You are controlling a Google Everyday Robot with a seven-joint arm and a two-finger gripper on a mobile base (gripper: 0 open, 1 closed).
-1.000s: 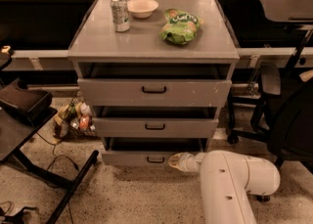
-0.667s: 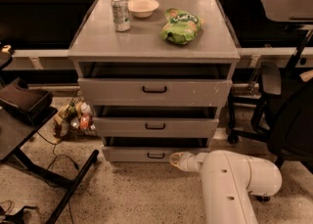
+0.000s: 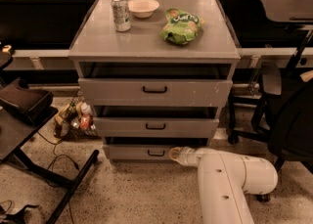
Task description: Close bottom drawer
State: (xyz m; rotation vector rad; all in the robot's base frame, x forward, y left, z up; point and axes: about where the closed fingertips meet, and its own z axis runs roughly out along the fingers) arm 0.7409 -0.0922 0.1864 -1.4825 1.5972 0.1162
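Camera view: plain grey bottom drawer (image 3: 128,152) with small black loop handle (image 3: 156,153), lowest of three, pulled out slightly. Cream-white end effector (image 3: 174,153) touching its front panel, just right of handle; apart or together, cannot tell.

My white arm (image 3: 230,179) reaches in low from the right, elbow bent; the tool (image 3: 175,153) sits well below the front edge of the counter (image 3: 154,56).
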